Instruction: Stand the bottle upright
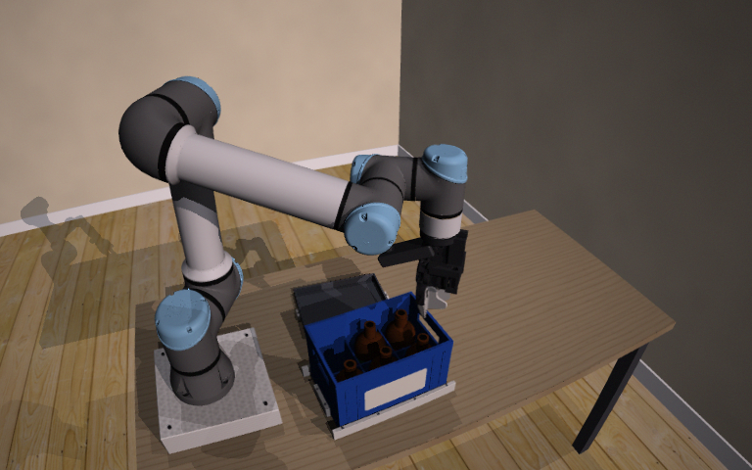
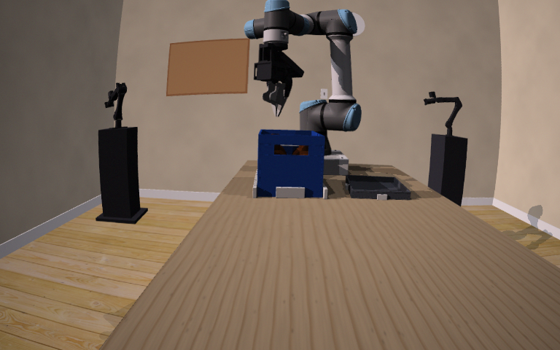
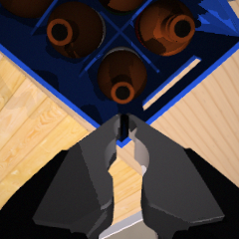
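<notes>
Bottles, odd neck unidentified, were held upright in the crate, tray behind. Rightward, the gripper was fully closed, nothing gripped. Wider jaws, centred descent and light neck squeezes were judged best, walls untouched.

The crate was deep blue, with a cream panel on one side. The bottles were amber brown, and the tray was dark grey. My fingers looked grey. Brown wavy grain striped the table, and the floorboards were honey yellow.
</notes>
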You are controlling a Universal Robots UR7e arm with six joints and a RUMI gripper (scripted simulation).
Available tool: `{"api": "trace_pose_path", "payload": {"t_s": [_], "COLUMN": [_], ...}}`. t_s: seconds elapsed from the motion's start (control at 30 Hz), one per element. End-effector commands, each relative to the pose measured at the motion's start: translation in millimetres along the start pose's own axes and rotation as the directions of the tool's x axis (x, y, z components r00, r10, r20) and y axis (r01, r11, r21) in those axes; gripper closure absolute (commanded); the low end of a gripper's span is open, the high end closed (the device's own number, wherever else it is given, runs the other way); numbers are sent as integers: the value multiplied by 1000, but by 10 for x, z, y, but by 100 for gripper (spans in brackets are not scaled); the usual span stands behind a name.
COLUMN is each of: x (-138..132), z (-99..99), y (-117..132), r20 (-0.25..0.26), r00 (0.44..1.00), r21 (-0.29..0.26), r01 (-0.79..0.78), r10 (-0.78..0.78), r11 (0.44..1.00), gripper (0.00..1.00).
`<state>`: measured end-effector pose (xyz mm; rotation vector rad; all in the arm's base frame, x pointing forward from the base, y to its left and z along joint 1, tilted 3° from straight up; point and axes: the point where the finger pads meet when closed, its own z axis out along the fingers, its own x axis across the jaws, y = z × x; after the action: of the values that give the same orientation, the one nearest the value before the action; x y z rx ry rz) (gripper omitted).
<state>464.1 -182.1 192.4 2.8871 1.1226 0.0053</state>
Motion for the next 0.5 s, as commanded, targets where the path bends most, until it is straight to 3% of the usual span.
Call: {"api": "trace_pose_path", "payload": {"t_s": [0.0, 0.33, 0.47], "x": [1, 39, 422], "z": [-5, -5, -5], "y": [3, -31, -421], "r20": [0, 0, 0], "r00": [1000, 1000, 1000], "r21": [-1, -1, -1], "r01": [0, 0, 0], "r10": [0, 0, 0], "r11": [1000, 1000, 1000], "gripper": [100, 100, 100]}}
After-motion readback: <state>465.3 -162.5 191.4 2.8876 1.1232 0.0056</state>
